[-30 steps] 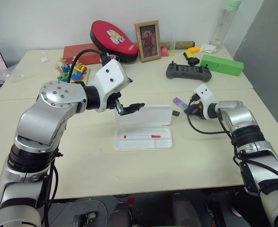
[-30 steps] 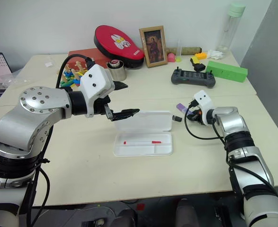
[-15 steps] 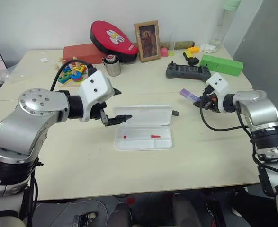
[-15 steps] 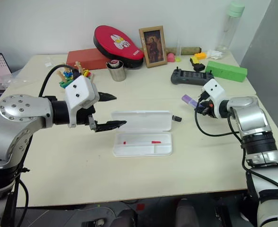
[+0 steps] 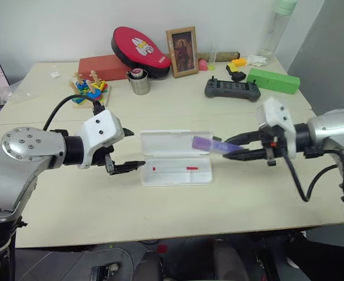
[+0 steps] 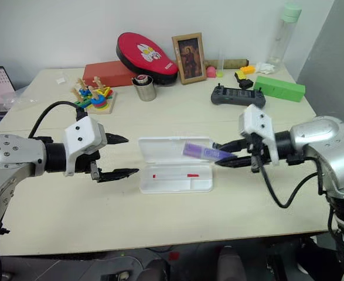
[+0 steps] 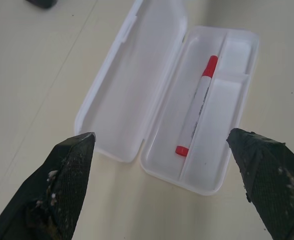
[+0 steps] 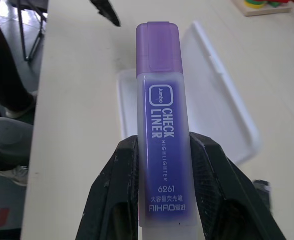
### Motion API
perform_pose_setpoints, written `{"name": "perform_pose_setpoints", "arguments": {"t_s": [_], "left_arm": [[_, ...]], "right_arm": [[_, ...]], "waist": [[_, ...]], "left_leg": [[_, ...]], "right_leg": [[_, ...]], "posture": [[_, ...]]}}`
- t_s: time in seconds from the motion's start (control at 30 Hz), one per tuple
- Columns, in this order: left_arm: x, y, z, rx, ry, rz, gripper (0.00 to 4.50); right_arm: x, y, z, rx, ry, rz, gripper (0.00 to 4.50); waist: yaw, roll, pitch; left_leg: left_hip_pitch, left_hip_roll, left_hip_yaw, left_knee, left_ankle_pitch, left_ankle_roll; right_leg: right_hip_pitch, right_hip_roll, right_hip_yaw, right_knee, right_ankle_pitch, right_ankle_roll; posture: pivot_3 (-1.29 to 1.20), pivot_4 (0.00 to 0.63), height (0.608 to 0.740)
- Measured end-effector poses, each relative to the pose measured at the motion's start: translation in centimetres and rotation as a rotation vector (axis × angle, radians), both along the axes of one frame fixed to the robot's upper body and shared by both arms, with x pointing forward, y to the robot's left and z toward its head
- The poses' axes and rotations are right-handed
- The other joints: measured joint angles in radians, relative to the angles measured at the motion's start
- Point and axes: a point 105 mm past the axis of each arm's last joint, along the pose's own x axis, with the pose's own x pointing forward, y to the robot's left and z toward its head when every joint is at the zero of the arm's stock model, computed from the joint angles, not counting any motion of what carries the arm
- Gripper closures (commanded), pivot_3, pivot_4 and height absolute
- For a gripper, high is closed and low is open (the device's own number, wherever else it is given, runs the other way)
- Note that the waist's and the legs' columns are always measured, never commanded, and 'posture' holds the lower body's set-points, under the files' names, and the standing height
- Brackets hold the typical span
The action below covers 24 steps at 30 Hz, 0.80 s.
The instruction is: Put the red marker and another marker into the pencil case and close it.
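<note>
Right gripper (image 5: 237,150) clamped on the purple highlighter (image 5: 208,144) above the open pencil case (image 5: 176,174), red marker (image 7: 197,106) inside; left gripper (image 6: 122,157) spread wide beside it, game controller (image 5: 232,88) behind

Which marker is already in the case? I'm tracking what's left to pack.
The red marker: it lies in the long compartment of the open pencil case. The purple highlighter is gripped by the right end effector, above the case.
</note>
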Motion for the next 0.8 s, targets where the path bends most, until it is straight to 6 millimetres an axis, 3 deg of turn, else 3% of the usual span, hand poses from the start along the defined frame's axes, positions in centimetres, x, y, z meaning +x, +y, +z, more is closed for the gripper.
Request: {"name": "perform_pose_setpoints", "arguments": {"t_s": [0.3,0.47,0.67,0.8], "left_arm": [[1.6,2.0,0.0,0.023,-0.062,0.145,0.00],[2.3,3.0,0.0,0.033,-0.084,0.202,0.00],[2.5,3.1,0.1,0.040,-0.098,0.209,0.00],[2.6,3.0,0.0,0.032,-0.096,0.203,0.00]], "right_arm": [[2.3,5.8,-4.8,-0.030,0.008,-0.002,3.43],[2.4,7.6,-6.3,-0.035,0.017,0.014,3.43],[2.7,8.2,-7.1,-0.052,0.013,0.013,3.43],[2.5,9.6,-9.1,-0.088,0.042,0.045,3.43]], "waist": [[-0.001,0.000,0.000],[0.001,0.000,0.000],[-0.001,0.000,0.000],[-0.003,0.000,0.000]], "left_leg": [[0.000,0.000,0.000,0.001,0.002,-0.001],[-0.001,0.000,0.000,0.000,0.004,-0.004],[0.000,0.000,-0.001,-0.002,0.004,-0.004],[0.001,0.000,-0.001,-0.002,0.004,-0.004]], "right_leg": [[-0.001,0.000,0.000,0.002,0.000,0.000],[-0.001,0.000,0.000,-0.001,0.000,0.000],[-0.001,0.000,0.000,-0.001,0.000,0.000],[-0.001,0.000,0.000,0.000,0.000,0.000]], "posture": [[0.00,0.150,0.740],[0.00,0.150,0.740],[0.00,0.150,0.740],[0.00,0.150,0.740]]}}
